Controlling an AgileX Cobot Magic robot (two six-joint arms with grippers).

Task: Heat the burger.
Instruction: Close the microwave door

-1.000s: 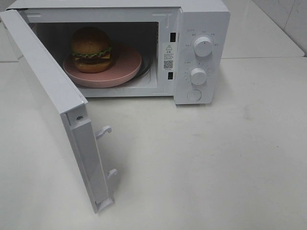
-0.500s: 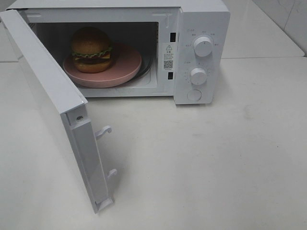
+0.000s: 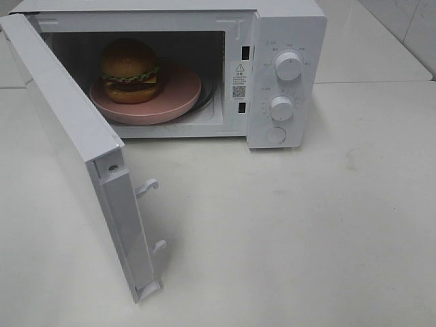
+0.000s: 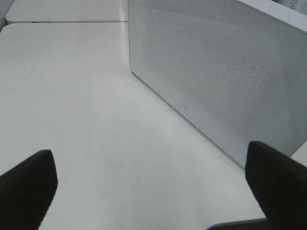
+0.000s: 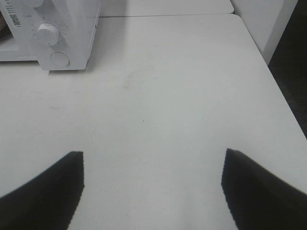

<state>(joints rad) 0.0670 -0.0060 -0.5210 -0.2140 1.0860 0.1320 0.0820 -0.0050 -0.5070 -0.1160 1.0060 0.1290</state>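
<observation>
The burger (image 3: 129, 70) sits inside the microwave (image 3: 286, 20), on a pink plate (image 3: 180, 92) which lies on the floor of the cooking chamber; the burger stands toward the left and back part of the plate, upright, with the bun on top. The door (image 3: 68, 136) of the microwave is wide open and swings out to the left, with its two latch hooks (image 3: 148, 185) pointing to the right. On the control panel there are an upper knob (image 3: 289, 66), a lower knob (image 3: 281, 107) and a round button (image 3: 275, 135) below them. The microwave stands on a white desk (image 3: 306, 225). The left fingers (image 4: 29, 184) are spread wide above the desk beside the door, with only bare desk between them. The right fingers (image 5: 43, 191) are also spread apart over the desk, well apart from the microwave.
</observation>
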